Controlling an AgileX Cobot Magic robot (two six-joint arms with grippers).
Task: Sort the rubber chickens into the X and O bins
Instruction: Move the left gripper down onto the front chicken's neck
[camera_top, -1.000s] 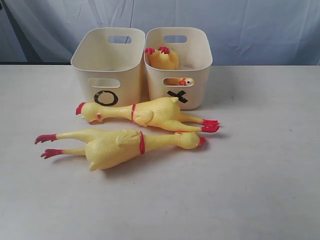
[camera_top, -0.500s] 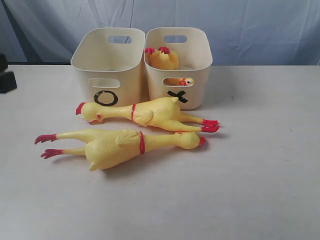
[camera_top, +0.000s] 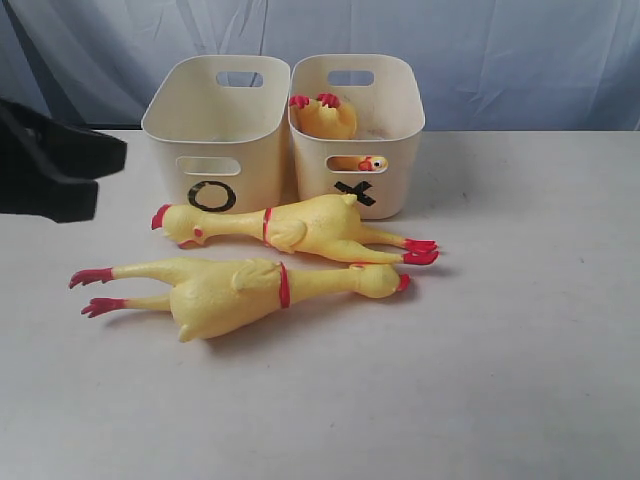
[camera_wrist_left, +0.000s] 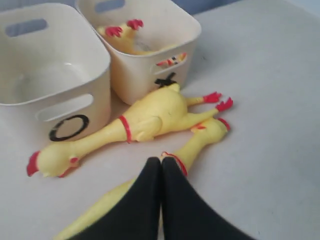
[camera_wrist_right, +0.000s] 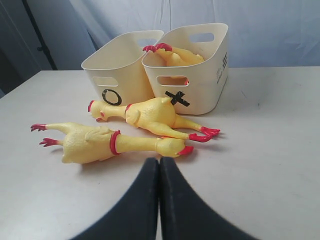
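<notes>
1. Lying side by side on a pale table (camera_top: 520, 380) are two long yellow rubber chickens, just in front of two cream bins.
2. The far chicken (camera_top: 300, 225) has its head by the O bin (camera_top: 255, 180) and its red feet toward the X bin (camera_top: 400, 180). The near chicken (camera_top: 230, 292) lies the opposite way.
3. A third, shorter chicken (camera_top: 328, 118) sits inside the X bin, feet up. The O bin looks empty.
4. The left gripper (camera_wrist_left: 161, 161) faces the two chickens from the left side, black fingers pressed together, holding and touching nothing.
5. The right gripper (camera_wrist_right: 159, 161) is likewise closed and empty, set back from the chickens.
6. The step in hand seems to be the reach for a second chicken. Next, the fingers must part, drop around a body, and close before carrying it to a bin.
</notes>
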